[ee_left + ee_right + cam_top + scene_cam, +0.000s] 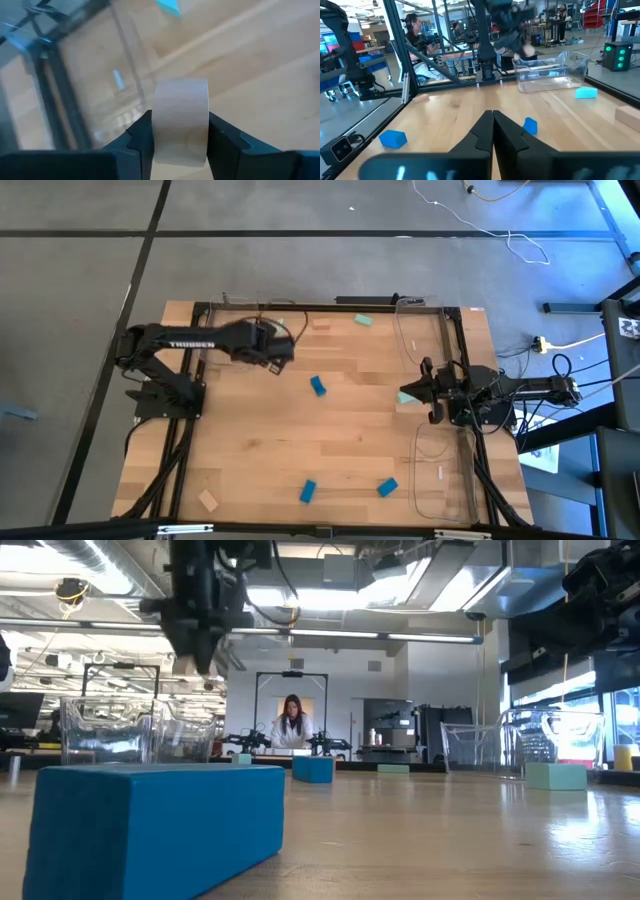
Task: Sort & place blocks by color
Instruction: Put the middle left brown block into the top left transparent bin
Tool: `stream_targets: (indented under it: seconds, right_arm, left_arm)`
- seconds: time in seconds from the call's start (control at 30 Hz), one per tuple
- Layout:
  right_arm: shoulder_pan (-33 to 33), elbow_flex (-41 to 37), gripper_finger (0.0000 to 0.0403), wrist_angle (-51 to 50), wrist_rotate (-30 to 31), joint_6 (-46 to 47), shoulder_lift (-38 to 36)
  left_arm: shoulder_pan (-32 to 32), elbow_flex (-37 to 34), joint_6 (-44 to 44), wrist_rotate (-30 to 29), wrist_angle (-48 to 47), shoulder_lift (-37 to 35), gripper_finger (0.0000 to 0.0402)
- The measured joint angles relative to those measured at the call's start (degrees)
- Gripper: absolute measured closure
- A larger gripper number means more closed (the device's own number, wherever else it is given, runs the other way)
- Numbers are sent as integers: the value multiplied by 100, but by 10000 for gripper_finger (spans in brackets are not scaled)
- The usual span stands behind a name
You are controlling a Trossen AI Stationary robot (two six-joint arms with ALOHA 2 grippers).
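My left gripper [283,352] hangs over the far-left part of the table, beside a clear tray [250,320], shut on a light tan wood block [181,117]. My right gripper [493,120] is shut with nothing in it, at the table's right side [405,394], next to a pale mint block [410,404]. Three blue blocks lie flat on the wood: one mid-table [318,385] and two near the front edge [308,491] [387,488]. Another tan block [207,500] rests at the near-left corner, and a mint block [363,320] lies at the far edge. My left gripper pinches the tan block by its two opposite side faces [156,125], one finger on each side. The block's rounded end [181,87] sticks out past the fingertips. It is lifted clear of the table, as the low view [190,635] also shows.
Two more clear trays stand on the right, one far [420,330] and one near [442,472]. A black frame rail [300,307] runs along the table's far edge. A person [292,725] sits in the room beyond. Bare wood lies between the mid-table blue block and the front ones.
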Motion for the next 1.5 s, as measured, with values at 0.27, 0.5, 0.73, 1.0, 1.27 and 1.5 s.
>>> stream_targets:
  seconds: [0.27, 0.5, 0.73, 1.0, 1.27, 1.5]
  right_arm:
    - [0, 0, 393, -22, -247, 5, 0]
    - [0, 0, 393, -22, -875, -8, 0]
    - [0, 0, 393, -50, -863, -42, 0]
    - [0, 0, 393, -179, -855, -31, 0]
    - [0, 0, 393, -179, -853, -40, 0]
    - [-2, 0, 393, -179, -853, -21, 0]
  left_arm:
    - [1325, 481, 445, 34, -553, -7, 274]
    - [2341, -52, 938, 314, -28, -7, 274]
    - [2964, -764, 1224, 722, 879, -7, 274]
    - [3305, -1581, 1314, 1164, 1869, -7, 274]
    - [3516, -2020, 1485, 1411, 1948, -7, 230]
    - [3496, -2144, 1490, 1320, 2281, -7, 215]
